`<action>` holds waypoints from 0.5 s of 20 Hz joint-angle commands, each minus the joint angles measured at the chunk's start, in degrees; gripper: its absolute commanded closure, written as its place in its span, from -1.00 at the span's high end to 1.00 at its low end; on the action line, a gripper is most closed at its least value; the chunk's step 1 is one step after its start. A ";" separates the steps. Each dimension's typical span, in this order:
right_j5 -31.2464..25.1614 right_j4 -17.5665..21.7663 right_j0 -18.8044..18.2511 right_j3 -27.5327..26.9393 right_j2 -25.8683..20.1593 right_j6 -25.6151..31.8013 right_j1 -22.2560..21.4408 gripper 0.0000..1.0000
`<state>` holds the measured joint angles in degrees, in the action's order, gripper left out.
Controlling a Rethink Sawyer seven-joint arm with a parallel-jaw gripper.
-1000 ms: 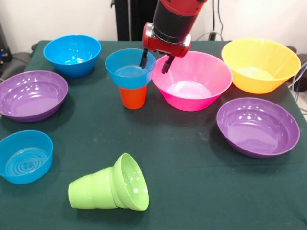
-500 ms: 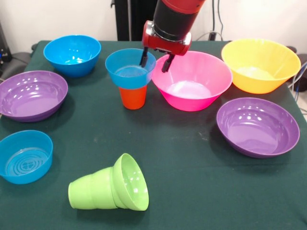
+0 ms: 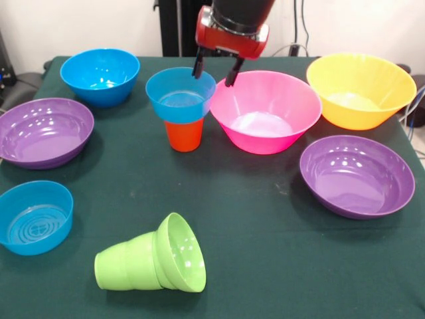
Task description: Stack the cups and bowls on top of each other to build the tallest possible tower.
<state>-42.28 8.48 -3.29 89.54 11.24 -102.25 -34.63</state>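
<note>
An orange cup [image 3: 184,135] stands upright at the table's middle back with a blue bowl [image 3: 180,95] resting in its mouth. My gripper [image 3: 214,74] hangs open just above the gap between that blue bowl's rim and the large pink bowl [image 3: 265,110], holding nothing. A lime green cup [image 3: 126,266] lies on its side near the front, with a small lime green bowl [image 3: 180,253] fitted on its mouth end. A yellow-orange bowl [image 3: 360,90] sits at the back right.
Two purple bowls sit on the table, one on the left [image 3: 44,131] and one on the right [image 3: 356,175]. A blue bowl [image 3: 100,75] stands at the back left and another blue bowl [image 3: 35,216] at the front left.
My gripper has risen straight up from the blue bowl's rim, staying open. The blue bowl stays on the orange cup. Nothing else has moved.
</note>
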 commanded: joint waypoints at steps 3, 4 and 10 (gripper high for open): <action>-10.40 -1.29 -0.61 -1.46 -5.94 0.29 -4.60 1.00; -9.72 -1.35 -0.76 -1.20 -6.28 0.42 -5.10 1.00; -12.93 -0.91 -1.75 -7.97 -7.87 1.81 -3.98 1.00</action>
<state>-48.56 8.27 -3.51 87.95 10.56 -102.25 -39.35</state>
